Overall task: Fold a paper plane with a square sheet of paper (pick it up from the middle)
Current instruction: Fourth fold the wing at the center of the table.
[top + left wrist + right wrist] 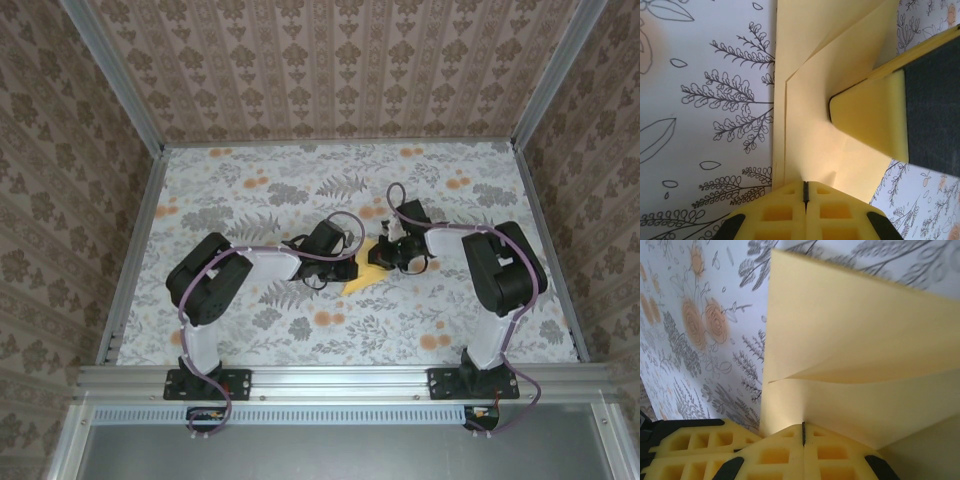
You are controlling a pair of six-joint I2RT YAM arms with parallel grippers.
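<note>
My table (250, 190) wears a pale cloth printed with grey leaves and orange flowers, and brown patterned walls (330, 60) on a metal frame (330, 380) box it in. The yellow paper (358, 284), partly folded, lies mid-table between my arms. My left gripper (805, 192) and right gripper (803, 429) are both pressed closed, tips at the paper. The left pinches it; I cannot tell whether the right does.

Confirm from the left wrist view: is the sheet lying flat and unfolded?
No, the sheet of paper shows overlapping layers with a diagonal fold edge running across it.
</note>
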